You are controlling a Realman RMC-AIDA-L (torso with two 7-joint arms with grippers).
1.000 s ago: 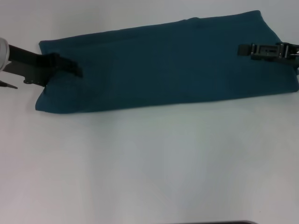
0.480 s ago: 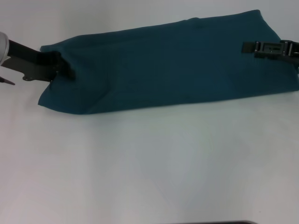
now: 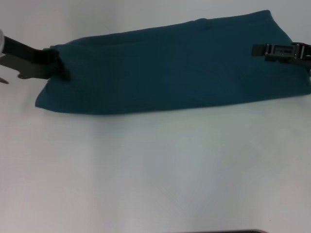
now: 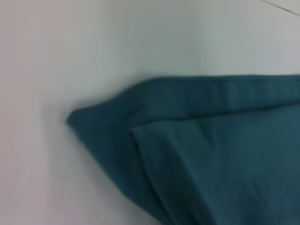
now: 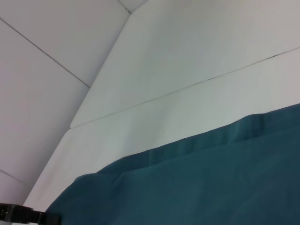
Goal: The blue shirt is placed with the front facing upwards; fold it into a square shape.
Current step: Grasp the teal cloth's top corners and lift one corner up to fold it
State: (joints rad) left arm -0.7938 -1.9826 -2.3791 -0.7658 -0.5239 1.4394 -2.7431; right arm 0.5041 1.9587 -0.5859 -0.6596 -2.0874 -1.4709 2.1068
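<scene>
Currently blue shirt (image 3: 180,68) folded into long band, left gripper (image 3: 57,63) and right gripper (image 3: 260,49) at its ends, fingers' grip unclear.

Free room: white tabletop (image 3: 155,170) lay bare across the whole near half in the head view, with open passage from either side. A narrow bare strip ran behind the cloth.

Obstacles: blue shirt (image 3: 175,68), folded into a long band, spanned the far part nearly edge to edge. Left pincer (image 3: 54,65) stood at its left end; right pincer (image 3: 272,51) lay over its right end.
</scene>
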